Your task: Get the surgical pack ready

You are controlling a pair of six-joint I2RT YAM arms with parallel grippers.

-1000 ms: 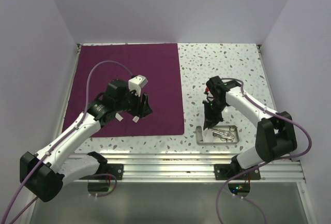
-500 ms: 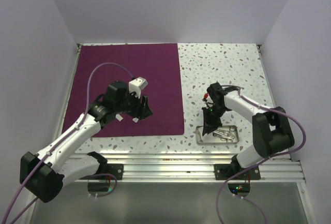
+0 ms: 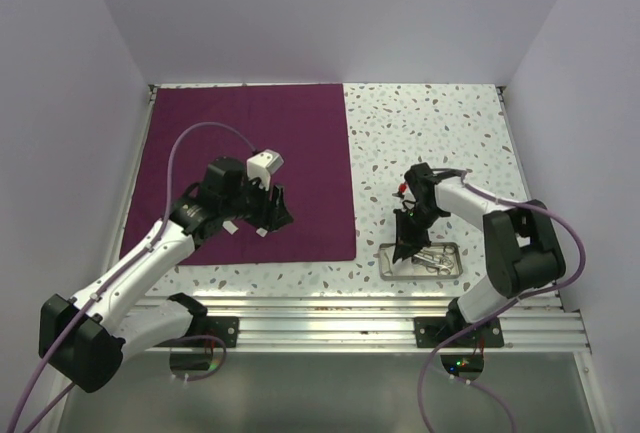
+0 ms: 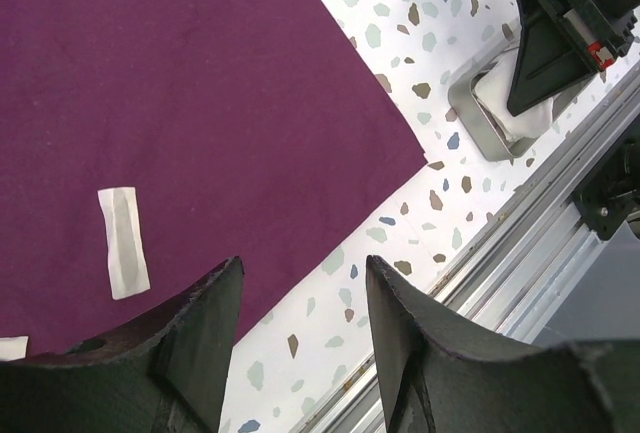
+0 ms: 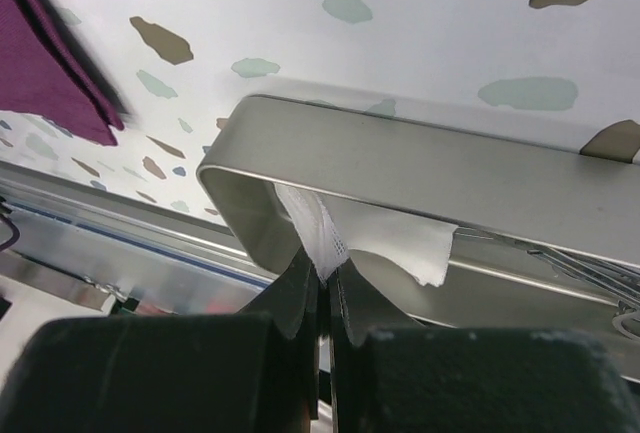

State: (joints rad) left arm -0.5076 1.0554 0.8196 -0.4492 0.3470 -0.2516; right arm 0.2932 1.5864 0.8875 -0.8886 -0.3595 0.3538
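Currently my right gripper point(image 5: 322, 273) is clamped on the small white gauze pad point(image 5: 390, 243) in the shallow steel tray point(image 5: 420, 173); the flat plum-purple cloth point(image 3: 250, 153) lies leftward, under my spread left gripper point(image 4: 300, 298).

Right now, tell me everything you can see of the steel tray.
The steel tray is small, shallow, rectangular with rounded corners, shiny metal. It sits flat on the speckled table near the front rail, apart from the purple cloth. Silver instruments lie inside; the right gripper, shut on a white gauze pad, reaches into its left end.
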